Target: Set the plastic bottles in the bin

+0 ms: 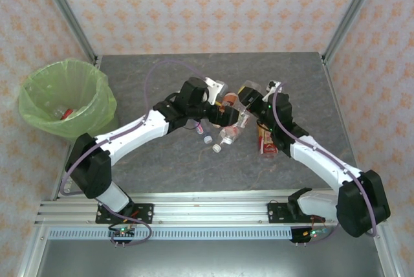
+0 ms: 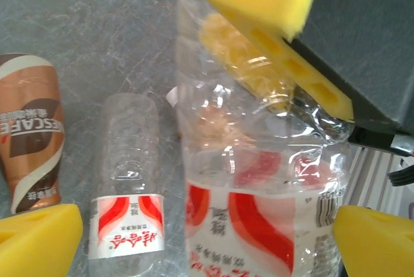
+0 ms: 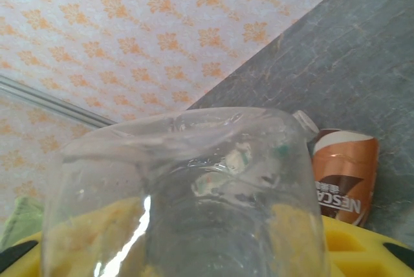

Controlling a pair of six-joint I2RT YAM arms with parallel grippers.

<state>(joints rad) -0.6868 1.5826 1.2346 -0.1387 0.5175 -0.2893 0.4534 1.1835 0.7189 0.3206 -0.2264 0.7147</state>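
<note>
On the grey stone-patterned table, just beyond the arm bases, a plastic bottle with an orange-red label lies beside the right forearm. Farther in, both arms meet over a cluster of bottles at the table's centre.

The left gripper is spread wide. Its yellow foam pads sit at either side of a crumpled clear plastic bottle with a red-and-white label, and the left-hand pad is well clear of it.

The right gripper is clamped on that same bottle. One of its yellow pads presses into the dented upper wall, and in the right wrist view the clear body sits between both pads.

Beside the held bottle a smaller clear plastic bottle with a red-and-white label lies on the table. Next to that lies a brown-labelled Nescafé bottle.

Well apart, off the table's far-left corner, stands the round bin lined with a lime-green plastic bag. At least one bottle already lies inside it. Orange-patterned wallpaper closes the back.
</note>
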